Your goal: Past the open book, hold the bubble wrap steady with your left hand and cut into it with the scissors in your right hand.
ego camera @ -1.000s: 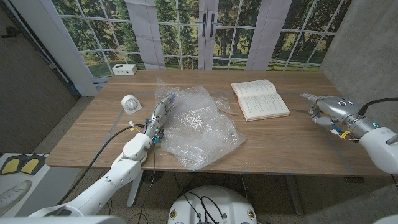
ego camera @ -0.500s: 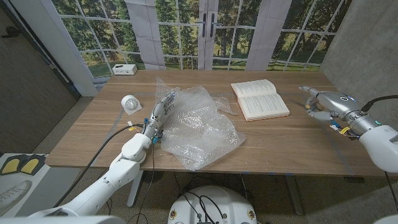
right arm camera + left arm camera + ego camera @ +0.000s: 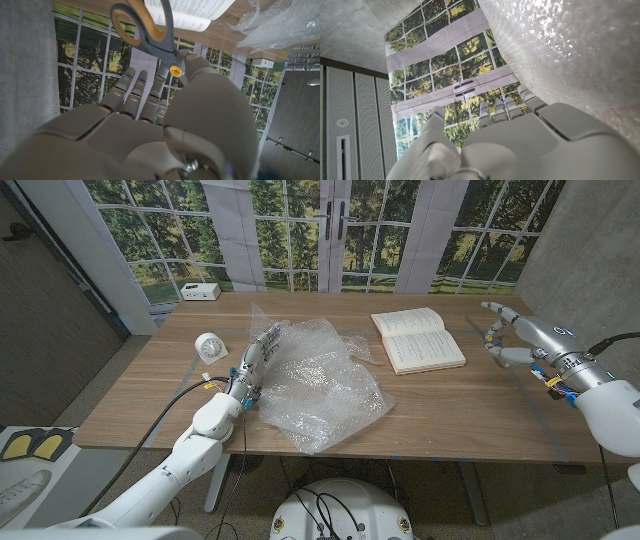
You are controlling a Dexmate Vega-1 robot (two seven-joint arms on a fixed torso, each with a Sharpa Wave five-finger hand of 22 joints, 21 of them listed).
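The crumpled clear bubble wrap (image 3: pixel 320 380) lies mid-table, left of the open book (image 3: pixel 418 338). My left hand (image 3: pixel 255 360) stretches along the wrap's left edge with its fingers straight, touching the wrap (image 3: pixel 570 55) with its side. My right hand (image 3: pixel 515 335) hovers above the table just right of the book, fingers spread. In the right wrist view grey scissors (image 3: pixel 150 30) with yellow-lined handles stick out past my fingertips, and my thumb (image 3: pixel 197 67) presses at the yellow pivot, so the hand pinches them. The blades are hidden behind the thumb.
A small white clock (image 3: pixel 211 346) stands left of my left hand. A white box (image 3: pixel 201 291) sits at the table's far left corner. Bare wood (image 3: pixel 470 405) spreads in front of the book up to the table's near edge.
My right hand has risen higher above the table and moved farther away, toward the book's right side, with its fingers spreading. The left hand and the wrap have barely moved.
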